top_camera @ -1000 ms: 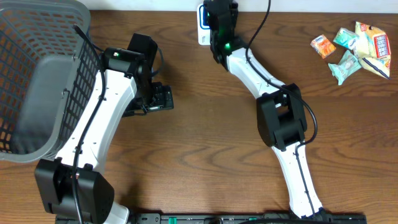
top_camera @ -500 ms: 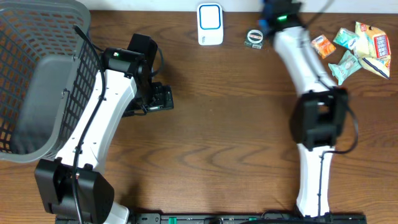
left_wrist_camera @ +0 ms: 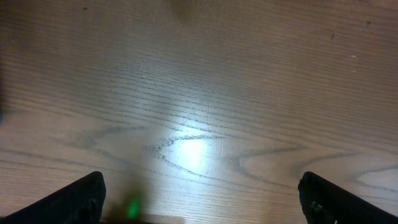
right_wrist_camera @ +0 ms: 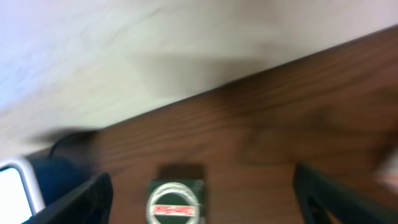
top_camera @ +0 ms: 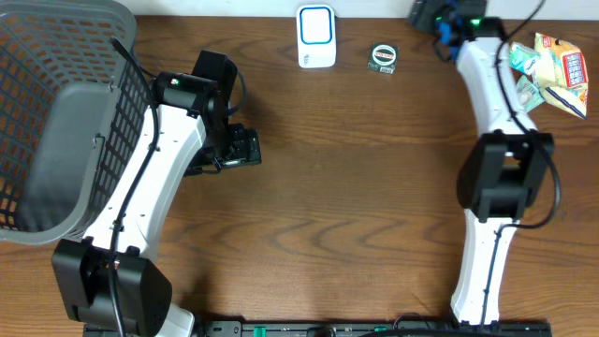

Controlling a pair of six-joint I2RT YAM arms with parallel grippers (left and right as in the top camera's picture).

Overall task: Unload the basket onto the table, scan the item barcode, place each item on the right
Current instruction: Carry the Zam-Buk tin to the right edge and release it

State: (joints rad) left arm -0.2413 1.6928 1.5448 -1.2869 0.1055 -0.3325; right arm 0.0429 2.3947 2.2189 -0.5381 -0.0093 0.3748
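The item [top_camera: 382,56] is a small dark green packet with a white ring and a red label. It lies flat on the wood just right of the white scanner [top_camera: 316,36]. My right gripper [top_camera: 429,13] hovers at the table's far edge, right of the item and apart from it. In the right wrist view the item [right_wrist_camera: 176,202] shows low between the wide-open fingers [right_wrist_camera: 84,200] of the right gripper [right_wrist_camera: 202,190], untouched. The scanner [right_wrist_camera: 13,190] peeks in at the left. My left gripper [top_camera: 247,148] is open over bare wood, and the left gripper [left_wrist_camera: 202,199] holds nothing in its own view.
A grey mesh basket [top_camera: 56,112] fills the left side. Several snack packets [top_camera: 543,67] lie at the far right, beside the right arm. A wall rises just behind the table's far edge [right_wrist_camera: 155,56].
The right arm swung from above the scanner to the right. It left the green item on the table beside the scanner, and its jaws opened wider. The left arm stayed still.
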